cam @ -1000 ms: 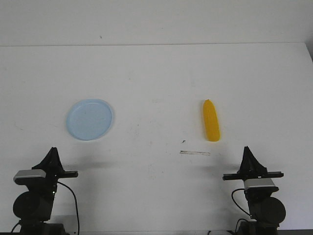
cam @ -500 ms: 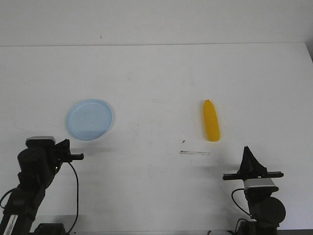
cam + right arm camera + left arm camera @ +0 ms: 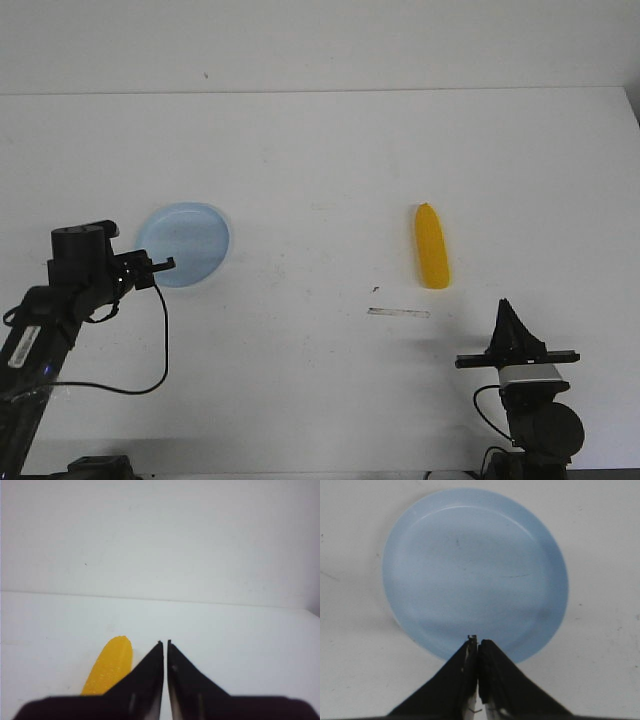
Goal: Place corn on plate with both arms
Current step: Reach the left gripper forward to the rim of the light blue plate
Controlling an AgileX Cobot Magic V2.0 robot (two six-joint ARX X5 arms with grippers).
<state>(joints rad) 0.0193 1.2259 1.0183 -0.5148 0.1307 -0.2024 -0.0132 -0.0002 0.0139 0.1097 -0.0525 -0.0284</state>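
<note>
The yellow corn [image 3: 432, 246] lies on the white table right of centre, its tapered end pointing away from me. The pale blue plate [image 3: 190, 243] lies empty on the left. My left gripper [image 3: 168, 263] is shut and empty, raised over the plate's near left rim; in the left wrist view the plate [image 3: 475, 570] fills the frame ahead of the shut gripper [image 3: 477, 642]. My right gripper [image 3: 506, 305] is shut and empty, raised at the front right, near side of the corn. The right wrist view shows the corn [image 3: 110, 670] beside the shut gripper [image 3: 164, 642].
A thin grey strip [image 3: 399, 313] and a small dark speck [image 3: 375, 289] lie on the table to the left of the corn's near end. A black cable [image 3: 150, 350] hangs from the left arm. The table's far edge meets a white wall.
My left arm has reached forward from its rest pose, bringing its shut gripper over the plate's near rim. The right arm, corn and plate have not moved.
</note>
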